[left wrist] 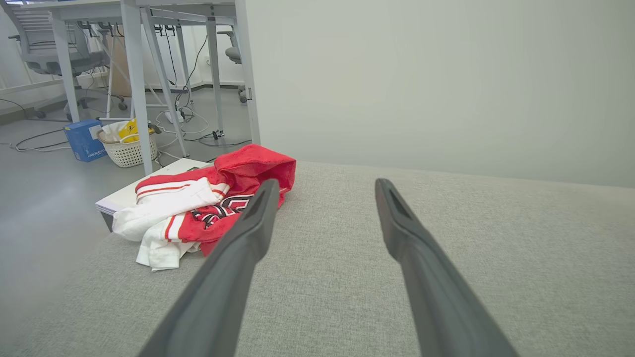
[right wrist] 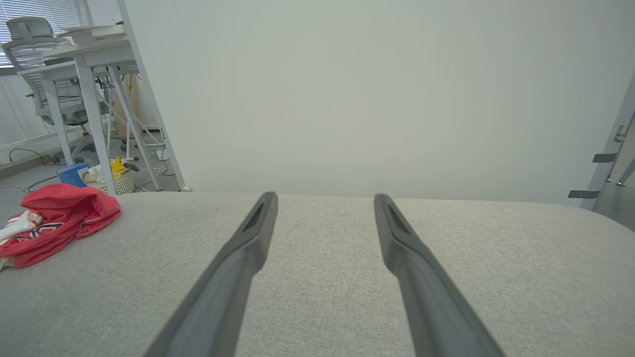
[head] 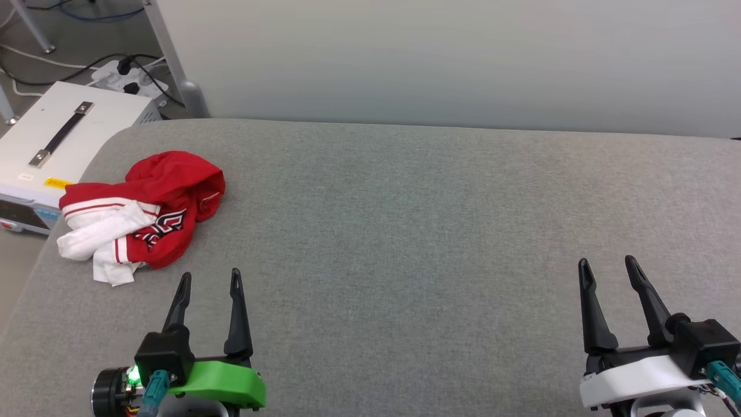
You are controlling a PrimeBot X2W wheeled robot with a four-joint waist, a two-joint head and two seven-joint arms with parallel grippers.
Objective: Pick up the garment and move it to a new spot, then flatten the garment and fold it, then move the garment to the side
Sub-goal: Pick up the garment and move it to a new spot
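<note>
The garment (head: 142,214) lies crumpled, untouched — both the left gripper (head: 209,281) and right gripper (head: 608,265) spread, empty; pickup comes first, left arm reaching forward-left.

The grey surface (head: 405,231) is viewed from above, forward and down, by the head camera behind the left gripper (head: 210,275) and right gripper (head: 606,262). Each wrist camera is set low behind its own gripper, aimed at the pale wall (right wrist: 347,99). The garment (head: 156,197), ahead-left of the left gripper, is shared by all views.
</note>
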